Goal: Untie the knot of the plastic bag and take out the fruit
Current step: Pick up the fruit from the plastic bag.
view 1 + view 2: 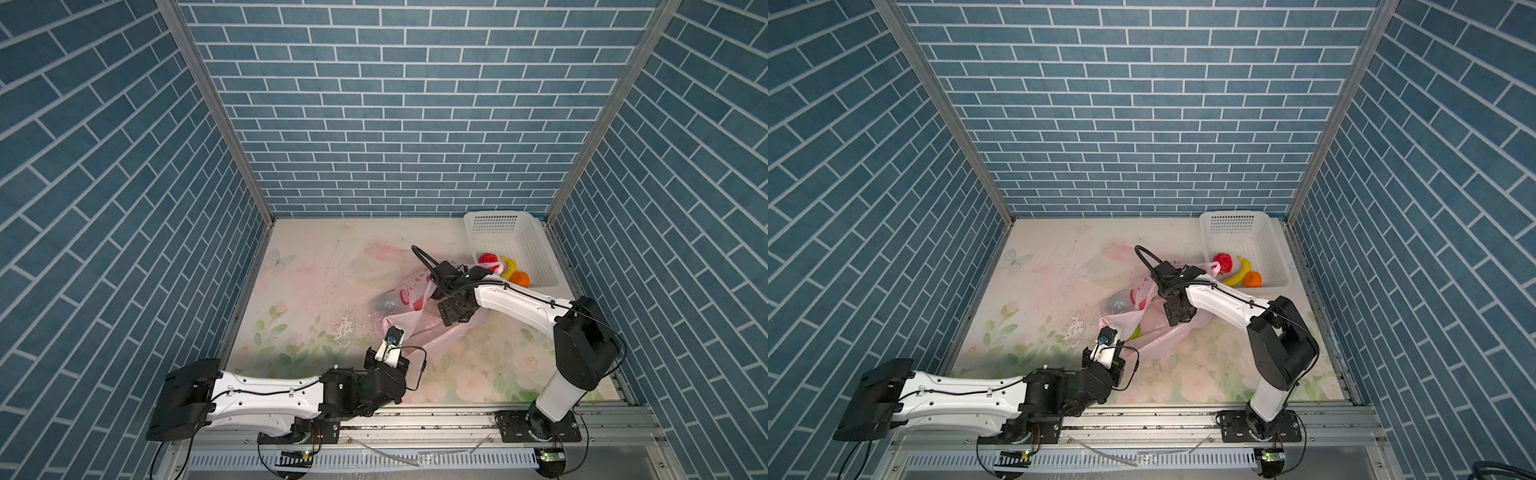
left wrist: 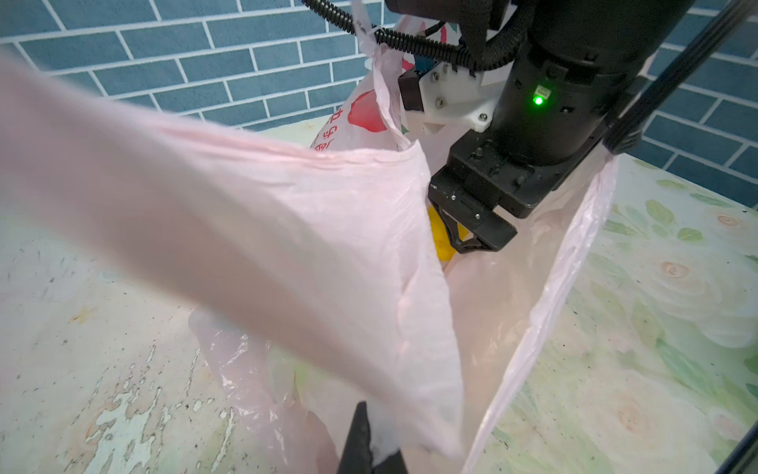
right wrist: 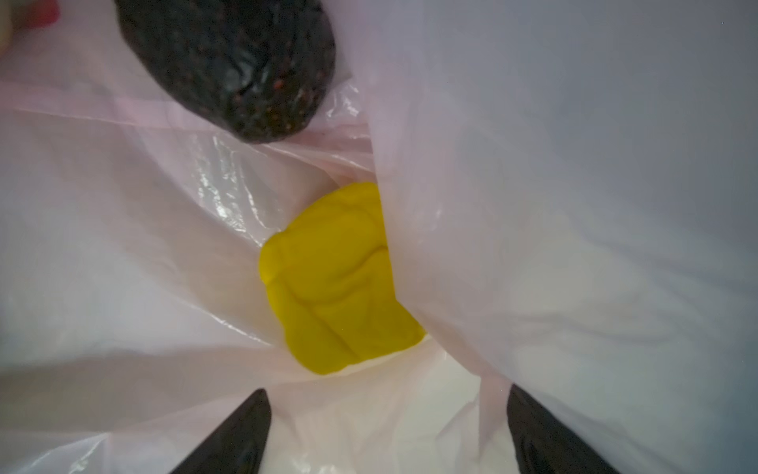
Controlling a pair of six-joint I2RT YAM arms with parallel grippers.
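Fruit removal in hand: my left gripper (image 2: pixel 371 443) clamped the thin pink plastic bag (image 1: pixel 409 293), white perforated basket (image 1: pixel 536 249) at its two o'clock; right gripper (image 3: pixel 387 394) inside, jaws apart, over a lumpy yellow fruit (image 3: pixel 336 279) I reckoned next needed pinching.

I have the thin translucent pink plastic bag (image 1: pixel 409 293) with red print slumped on the tabletop (image 1: pixel 332 257), its mouth wide open. My left hand (image 2: pixel 371 449) pinches one rim. My right hand (image 3: pixel 387 435), fingers spread, is down inside the mouth. Just ahead of its fingertips sits a lumpy yellow toy fruit (image 3: pixel 332 279), and further in a dark speckled avocado (image 3: pixel 229 65). Outside the bag, beyond my right hand, a red strawberry (image 1: pixel 488 261), a yellow banana (image 1: pixel 508 266) and an orange (image 1: pixel 519 278) lie bunched together.
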